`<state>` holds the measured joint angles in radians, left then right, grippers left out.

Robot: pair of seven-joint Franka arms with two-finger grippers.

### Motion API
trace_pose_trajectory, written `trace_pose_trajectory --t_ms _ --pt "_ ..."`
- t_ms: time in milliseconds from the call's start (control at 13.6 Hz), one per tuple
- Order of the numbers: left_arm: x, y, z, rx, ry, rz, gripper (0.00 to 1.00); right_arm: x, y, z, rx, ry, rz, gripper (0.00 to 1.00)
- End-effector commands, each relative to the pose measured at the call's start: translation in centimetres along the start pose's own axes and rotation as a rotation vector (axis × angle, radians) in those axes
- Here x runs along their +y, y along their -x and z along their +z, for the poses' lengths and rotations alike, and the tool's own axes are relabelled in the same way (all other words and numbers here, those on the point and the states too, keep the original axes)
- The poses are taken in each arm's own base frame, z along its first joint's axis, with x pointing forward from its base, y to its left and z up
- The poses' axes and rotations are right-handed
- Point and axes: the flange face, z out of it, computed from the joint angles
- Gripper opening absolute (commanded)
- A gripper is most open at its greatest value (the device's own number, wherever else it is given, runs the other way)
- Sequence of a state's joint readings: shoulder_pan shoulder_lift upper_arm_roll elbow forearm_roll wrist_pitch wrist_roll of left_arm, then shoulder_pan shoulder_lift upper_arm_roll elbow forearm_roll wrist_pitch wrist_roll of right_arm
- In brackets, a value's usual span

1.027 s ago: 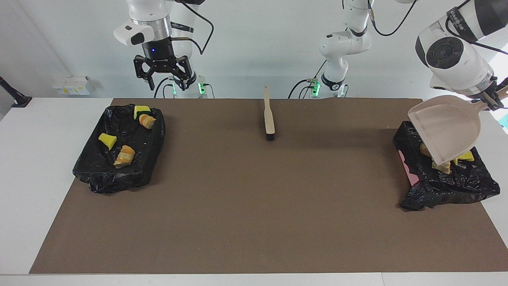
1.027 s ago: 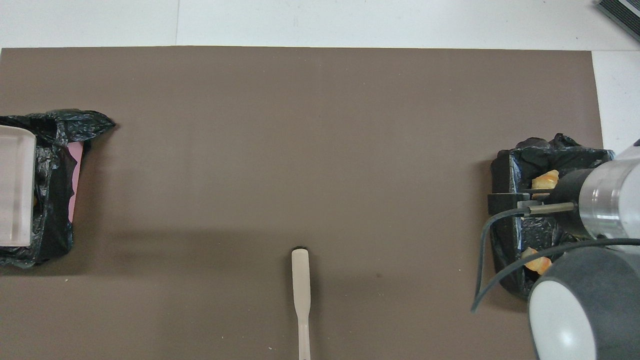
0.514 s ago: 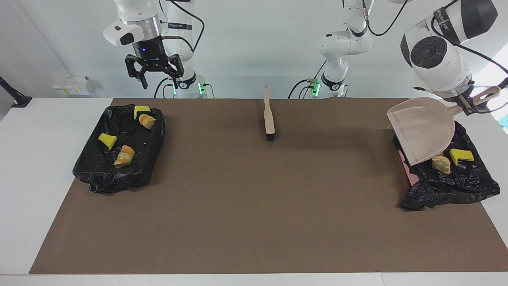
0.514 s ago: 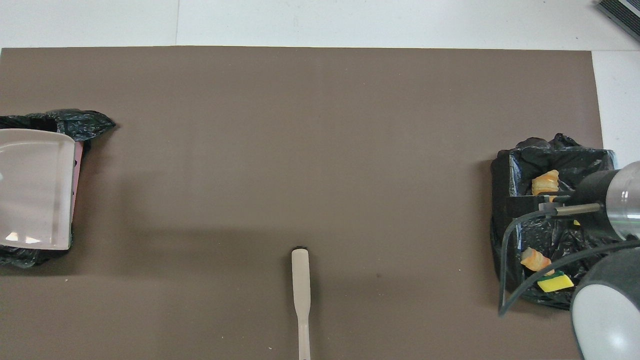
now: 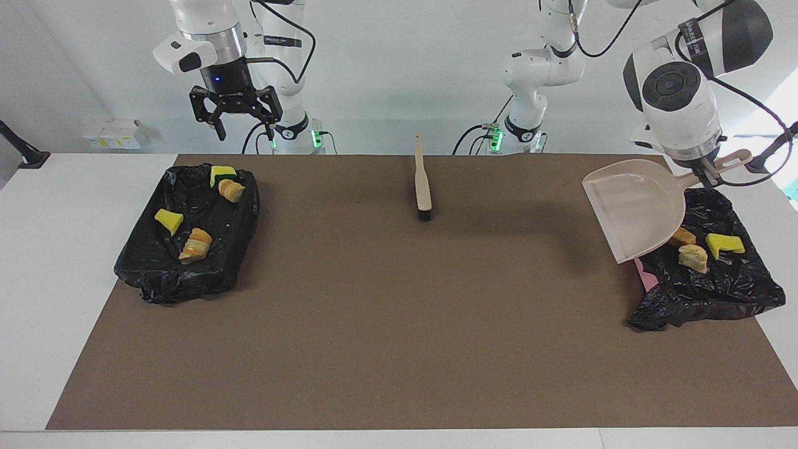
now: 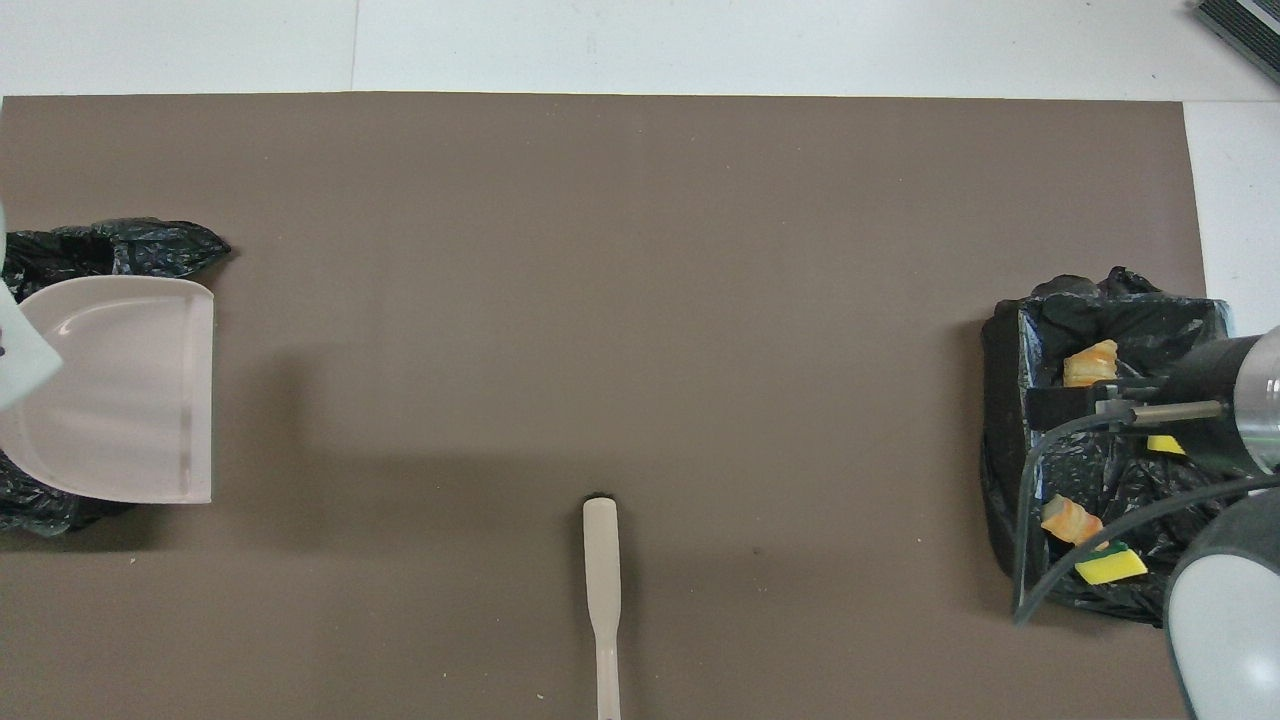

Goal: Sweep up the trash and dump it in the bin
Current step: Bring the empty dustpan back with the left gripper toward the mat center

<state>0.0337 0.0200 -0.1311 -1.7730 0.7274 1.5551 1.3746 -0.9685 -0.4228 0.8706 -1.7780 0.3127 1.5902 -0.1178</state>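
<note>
my left gripper (image 5: 711,176) is clamped on the dustpan (image 5: 633,209) handle over the lined bin (image 5: 717,287) holding dumped trash (image 5: 692,257), right gripper (image 5: 235,122) open; swinging low could snag the liner.

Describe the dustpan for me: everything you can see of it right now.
The dustpan is beige, smooth plastic by its look, a broad shallow scoop with raised side walls and a short handle with a hole at its end. The left gripper is shut on the handle. The pan hangs in the air, tilted with its open lip down, over the edge of the black-lined bin at the left arm's end of the table. Nothing shows in its scoop.
</note>
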Motion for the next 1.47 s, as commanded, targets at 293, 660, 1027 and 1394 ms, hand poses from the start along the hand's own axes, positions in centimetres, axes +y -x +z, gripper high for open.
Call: trace_pose_trajectory --t_ms 293,660,1027,1394 --pt "1.6 -7.0 0.7 0.125 0.011 -0.058 0.0 0.5 -0.2 0.4 -0.031 0.004 -0.012 1.0" --pt "1.2 -13.0 0.4 0.251 0.043 -0.211 0.0 2.8 -0.3 -0.1 -0.036 -0.046 0.011 1.0" --pt "1.6 -19.1 -1.8 0.33 0.059 -0.277 0.0 5.6 -1.5 -0.6 -0.04 -0.036 0.019 1.0" --pt "1.9 -24.3 -4.2 0.465 0.123 -0.515 0.0 5.3 -2.3 -2.9 -0.054 0.04 0.0 1.0"
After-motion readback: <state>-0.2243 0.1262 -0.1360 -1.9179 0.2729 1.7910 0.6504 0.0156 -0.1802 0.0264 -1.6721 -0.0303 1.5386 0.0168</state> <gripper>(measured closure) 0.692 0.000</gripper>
